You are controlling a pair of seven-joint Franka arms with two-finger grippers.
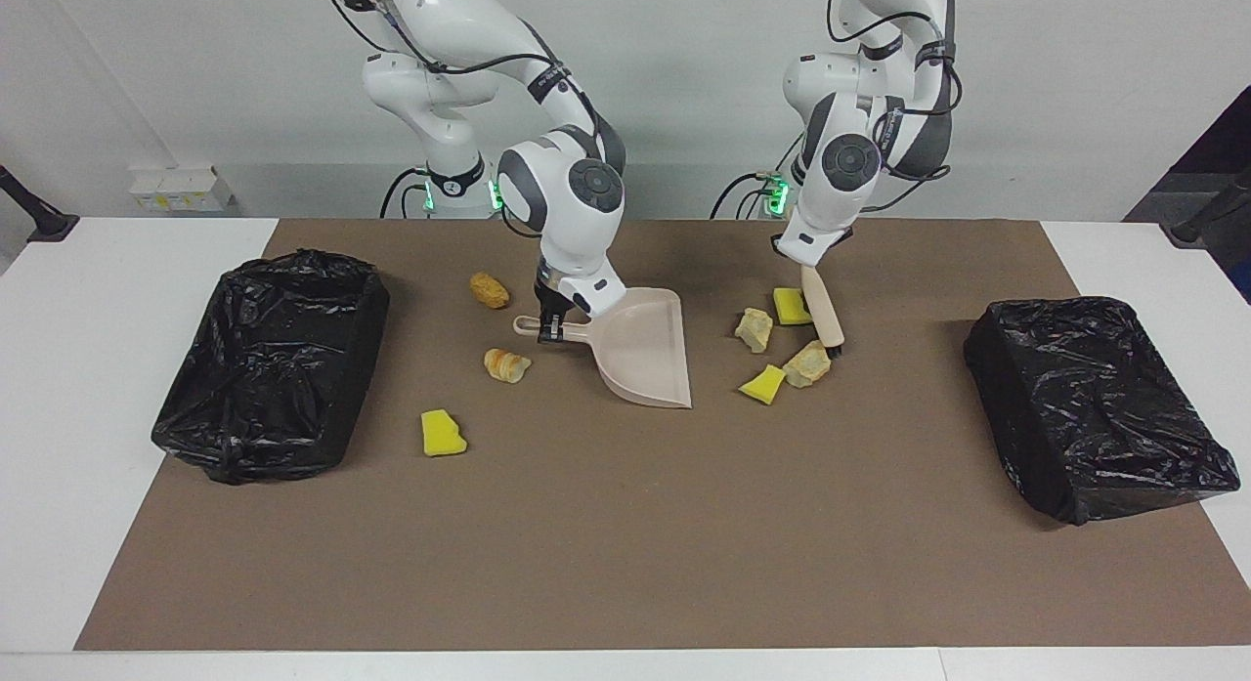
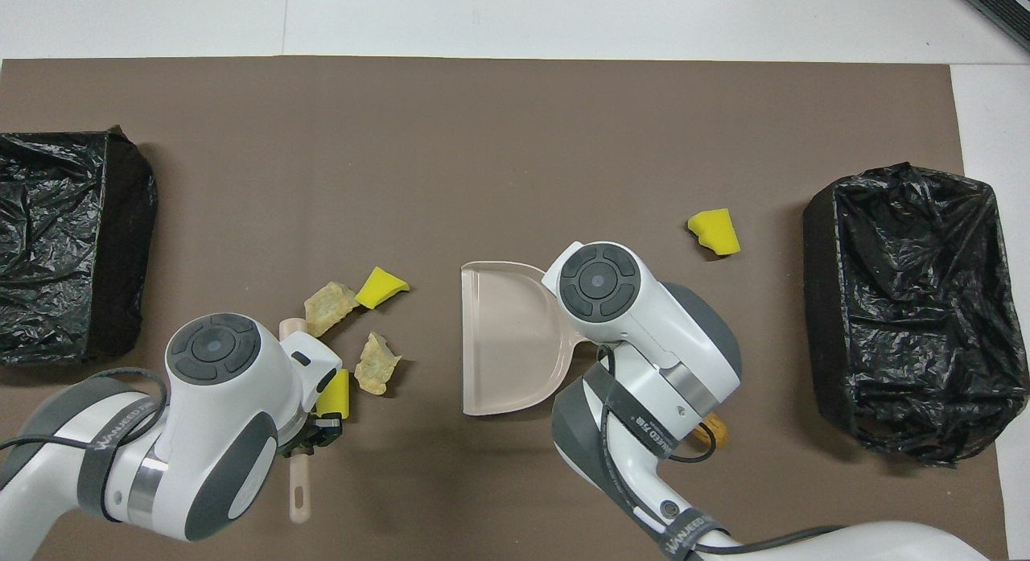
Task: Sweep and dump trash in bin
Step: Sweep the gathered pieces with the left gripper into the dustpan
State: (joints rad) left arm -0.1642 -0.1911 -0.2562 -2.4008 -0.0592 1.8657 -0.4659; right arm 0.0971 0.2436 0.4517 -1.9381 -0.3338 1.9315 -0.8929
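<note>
My left gripper (image 1: 803, 261) pinches brush (image 1: 822, 315), bristles beside trash (image 1: 788, 344) at nine o'clock of dustpan (image 1: 645, 354). My right gripper (image 1: 550, 321) clamps the dustpan's handle.

So from up top: the beige dustpan (image 2: 507, 336) sits mid-mat with the right arm's wrist covering its handle end. Beside it, toward the left arm's end, are two tan crumbly lumps (image 2: 376, 365) and two yellow sponge chunks (image 2: 380, 286). The hand brush (image 2: 299, 488) pokes out under the left arm. A black-lined bin (image 2: 909, 303) sits at each end.
</note>
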